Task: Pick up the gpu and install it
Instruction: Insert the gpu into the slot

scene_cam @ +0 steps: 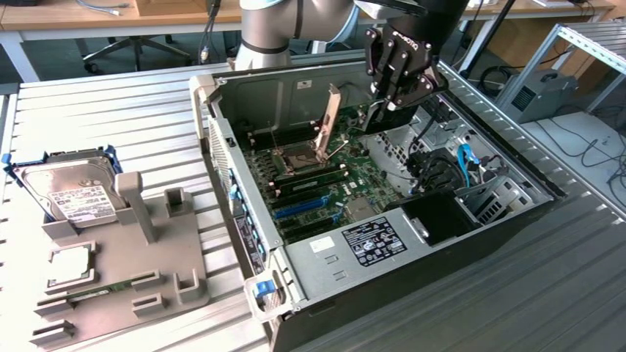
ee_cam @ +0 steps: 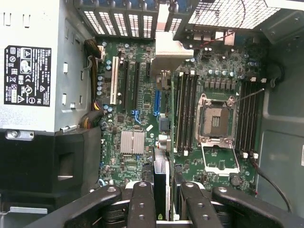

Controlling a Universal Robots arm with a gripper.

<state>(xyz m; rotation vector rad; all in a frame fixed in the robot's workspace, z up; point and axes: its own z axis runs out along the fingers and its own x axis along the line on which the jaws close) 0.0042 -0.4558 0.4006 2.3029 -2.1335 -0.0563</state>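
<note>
My black gripper (scene_cam: 393, 99) hangs over the far right part of the open computer case (scene_cam: 220, 147). It is shut on the gpu (scene_cam: 377, 121), which shows as a dark piece just below the fingers. In the wrist view the gripper (ee_cam: 164, 192) pinches the gpu (ee_cam: 160, 173), a thin card seen edge-on, dark with a strip of green at its near end. The card hovers above the green motherboard (ee_cam: 137, 109), roughly in line with a blue expansion slot (ee_cam: 156, 102) and apart from it. A blurred silver metal piece (ee_cam: 166, 45) lies farther along the same line.
Inside the case are the open CPU socket (scene_cam: 298, 158), the labelled power supply (scene_cam: 377, 242) and blue cables (scene_cam: 468, 158). A grey fixture (scene_cam: 117, 257) at the exterior view's left holds a hard drive (scene_cam: 73, 194).
</note>
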